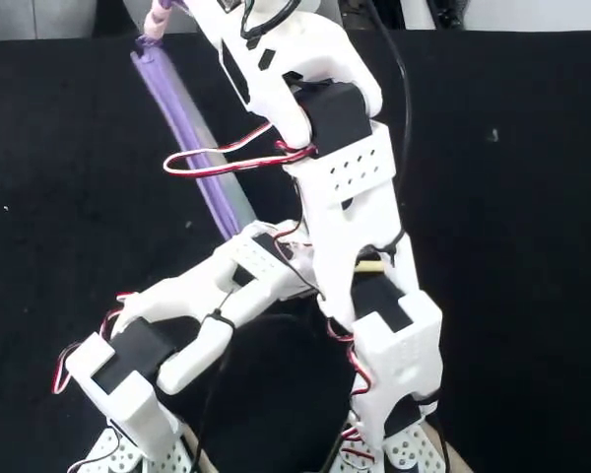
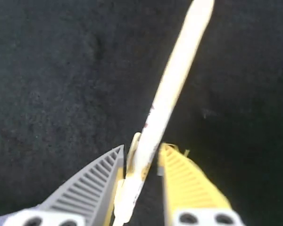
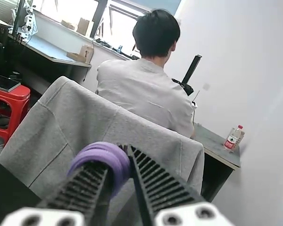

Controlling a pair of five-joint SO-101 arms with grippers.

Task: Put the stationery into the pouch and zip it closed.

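While none of the stationery is inside yet, the step in hand looks like loading.

In the high view the pouch slants from 11 o'clock down toward the middle, purple zip edge showing. Its far end is raised off the black surface. The right arm stretches up to that raised end. The left arm lies bent low from 7 o'clock, its tip tucked under the right arm, near the pouch's lower end. I cannot tell whether the pouch's mouth is open.

In the left wrist view the left gripper has its jaws closing on a pale pen. The pen juts well beyond the tips, above bare surface.

In the right wrist view the right gripper has its jaws almost together on a purple fold of the pouch, lifted high with the room behind.

The next move, as I judge it, calls for the left arm to line the pen's free end up with the pouch's mouth and slide it in lengthwise, using the right jaws' hold for tension. Zipping comes afterwards.
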